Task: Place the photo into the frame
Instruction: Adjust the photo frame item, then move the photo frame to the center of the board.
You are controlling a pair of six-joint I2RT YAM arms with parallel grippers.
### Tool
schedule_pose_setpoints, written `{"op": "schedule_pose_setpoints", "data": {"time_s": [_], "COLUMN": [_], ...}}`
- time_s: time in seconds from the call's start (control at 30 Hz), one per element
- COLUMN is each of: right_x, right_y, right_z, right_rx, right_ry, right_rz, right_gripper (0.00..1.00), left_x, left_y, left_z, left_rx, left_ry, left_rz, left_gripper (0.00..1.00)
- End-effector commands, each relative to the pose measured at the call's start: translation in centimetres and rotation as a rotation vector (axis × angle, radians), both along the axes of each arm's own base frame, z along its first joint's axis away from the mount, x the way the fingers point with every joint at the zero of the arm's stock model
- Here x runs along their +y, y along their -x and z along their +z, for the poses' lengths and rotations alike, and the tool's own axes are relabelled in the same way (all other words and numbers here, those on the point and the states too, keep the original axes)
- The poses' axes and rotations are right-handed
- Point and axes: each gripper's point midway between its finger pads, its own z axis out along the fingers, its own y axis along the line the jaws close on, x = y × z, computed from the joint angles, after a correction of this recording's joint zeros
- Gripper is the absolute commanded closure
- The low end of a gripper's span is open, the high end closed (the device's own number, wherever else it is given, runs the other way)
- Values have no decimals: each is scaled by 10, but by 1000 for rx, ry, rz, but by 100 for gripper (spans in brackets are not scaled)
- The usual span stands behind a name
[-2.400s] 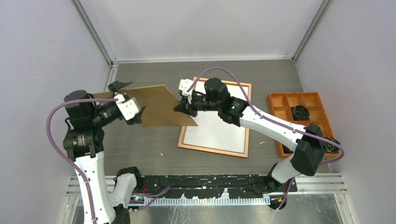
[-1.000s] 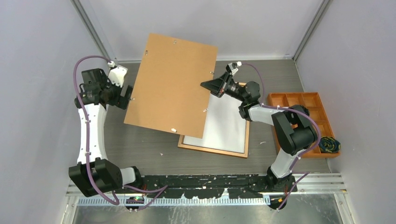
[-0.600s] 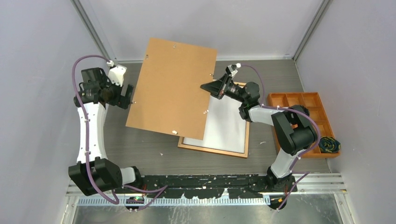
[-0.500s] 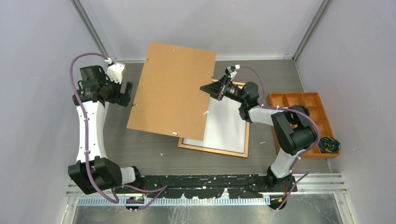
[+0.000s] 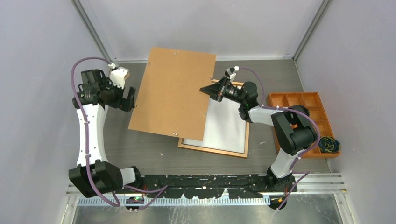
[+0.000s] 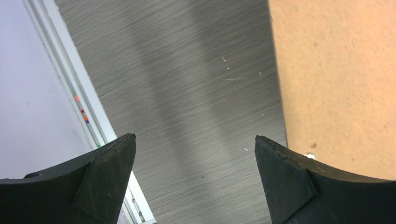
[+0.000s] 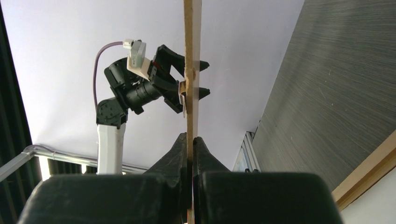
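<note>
The frame (image 5: 212,151) lies flat on the table with a white sheet (image 5: 224,123) inside it, the photo's plain back as far as I can tell. My right gripper (image 5: 205,89) is shut on the right edge of the brown backing board (image 5: 173,93) and holds it tilted above the frame's left part. In the right wrist view the board's edge (image 7: 192,46) runs between the closed fingers (image 7: 180,149). My left gripper (image 5: 130,100) is open and empty just off the board's left edge. In the left wrist view the board (image 6: 336,70) lies right of the open gripper (image 6: 195,140).
An orange compartment tray (image 5: 272,116) stands at the right with a dark object (image 5: 300,112) in it and a coloured bundle (image 5: 329,144) at its near corner. Grey walls close in the table on three sides.
The board was turned in the air to a new tilt. Over the last second it has sunk slightly, and the left gripper has stayed open just off its left edge.
</note>
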Motion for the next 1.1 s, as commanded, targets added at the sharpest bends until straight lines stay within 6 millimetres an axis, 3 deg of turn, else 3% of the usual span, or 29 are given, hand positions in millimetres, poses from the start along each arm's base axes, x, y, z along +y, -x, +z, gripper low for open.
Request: {"op": "schedule_pose_setpoints", "data": {"time_s": [0.0, 0.43, 0.73, 0.93, 1.07], "right_x": [-4, -8, -16, -32, -56], "right_y": [-2, -16, -26, -27, -20], "right_z": [45, 36, 2, -9, -13], "right_rx": [-127, -86, -21, 11, 32], "right_ry": [-76, -66, 60, 65, 74], "right_rz": [-42, -129, -228, -235, -227], "right_gripper": [99, 99, 99, 99, 99], "left_x": [-11, -27, -28, -29, -30], "left_y": [12, 28, 34, 41, 40], "left_z": [3, -26, -31, -36, -44], "left_rx": [-11, 52, 57, 70, 92], "left_ry": [10, -20, -42, -48, -40], "left_rz": [-67, -151, -169, -187, -189], "left_gripper": [0, 0, 0, 0, 0]}}
